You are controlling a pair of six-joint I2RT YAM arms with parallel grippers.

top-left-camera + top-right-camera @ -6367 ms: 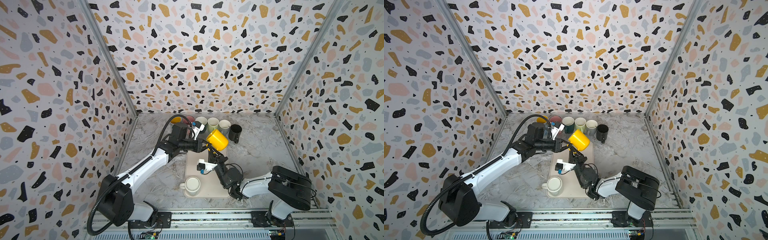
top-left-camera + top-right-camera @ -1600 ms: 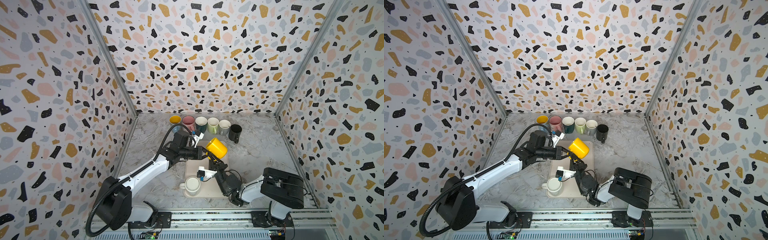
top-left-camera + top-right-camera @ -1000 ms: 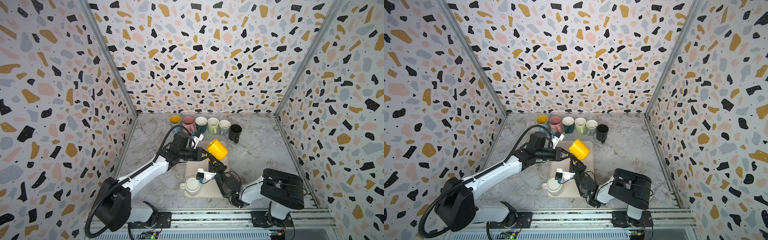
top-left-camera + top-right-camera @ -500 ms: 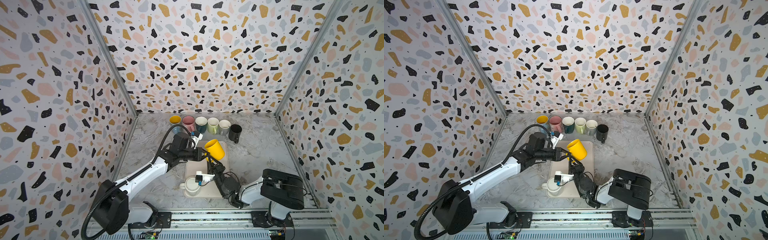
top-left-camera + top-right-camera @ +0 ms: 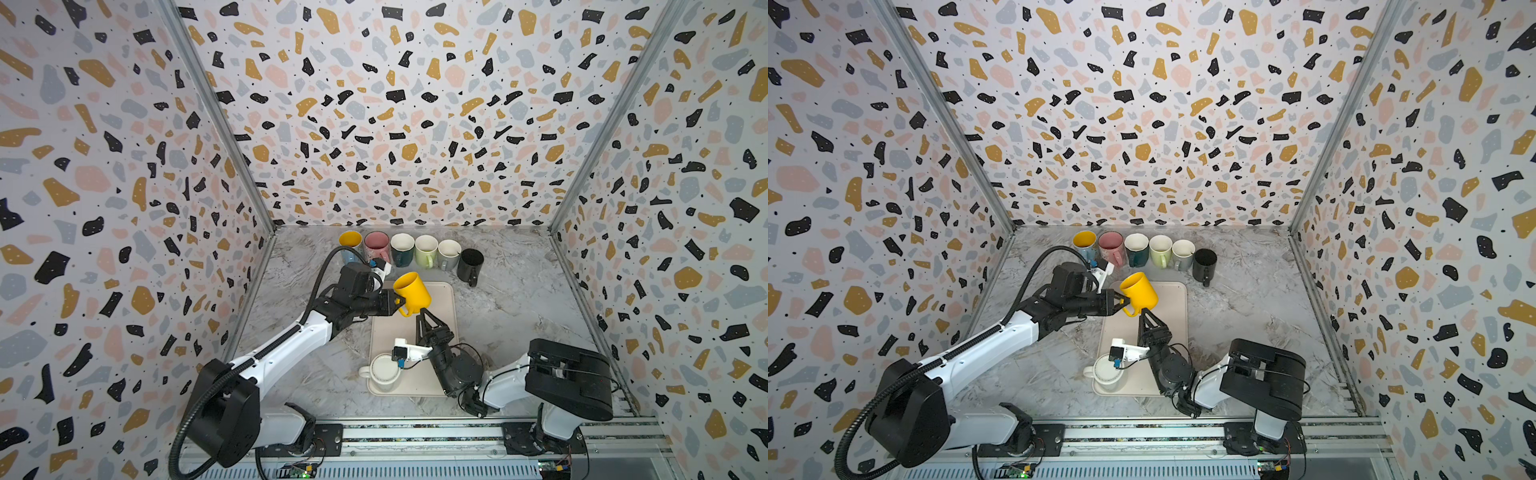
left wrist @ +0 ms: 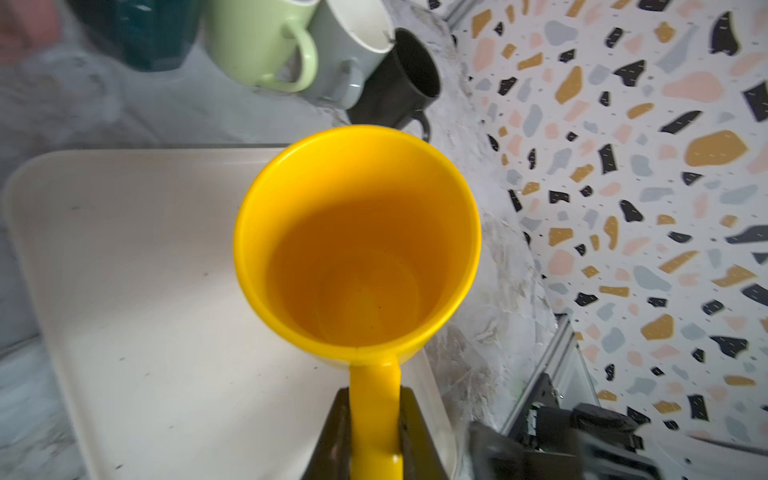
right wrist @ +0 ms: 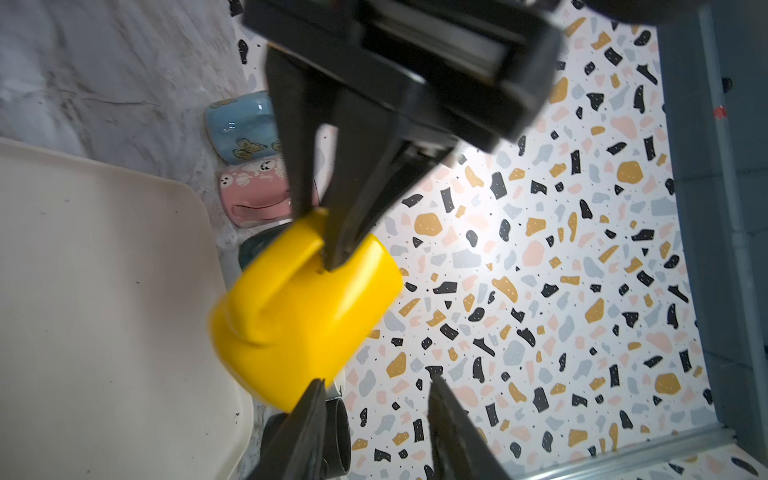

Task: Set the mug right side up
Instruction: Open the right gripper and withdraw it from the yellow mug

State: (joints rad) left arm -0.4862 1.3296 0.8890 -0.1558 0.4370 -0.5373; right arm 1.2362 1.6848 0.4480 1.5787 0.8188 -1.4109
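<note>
In both top views the yellow mug [image 5: 413,293] [image 5: 1140,293] hangs tilted above the far end of the cream tray [image 5: 442,299] [image 5: 1173,299], mouth facing up and left. My left gripper [image 5: 397,301] [image 5: 1123,301] is shut on its handle. In the left wrist view I look into the mug [image 6: 357,249], and the left gripper [image 6: 374,415] pinches the handle. My right gripper [image 5: 426,312] [image 5: 1144,311] points up just under the mug. It stands open [image 7: 374,386], with the mug [image 7: 303,316] beside one finger and nothing between the jaws.
A cream mug [image 5: 384,370] [image 5: 1106,372] sits on the tray's near left corner, seemingly base up. Several upright mugs line the back wall, from a blue one [image 5: 350,241] to a black one [image 5: 470,262]. Patterned walls enclose the marble table on three sides.
The right gripper's jaws have opened and come off the mug. The left arm has shifted the mug slightly left and tipped its mouth further upward.
</note>
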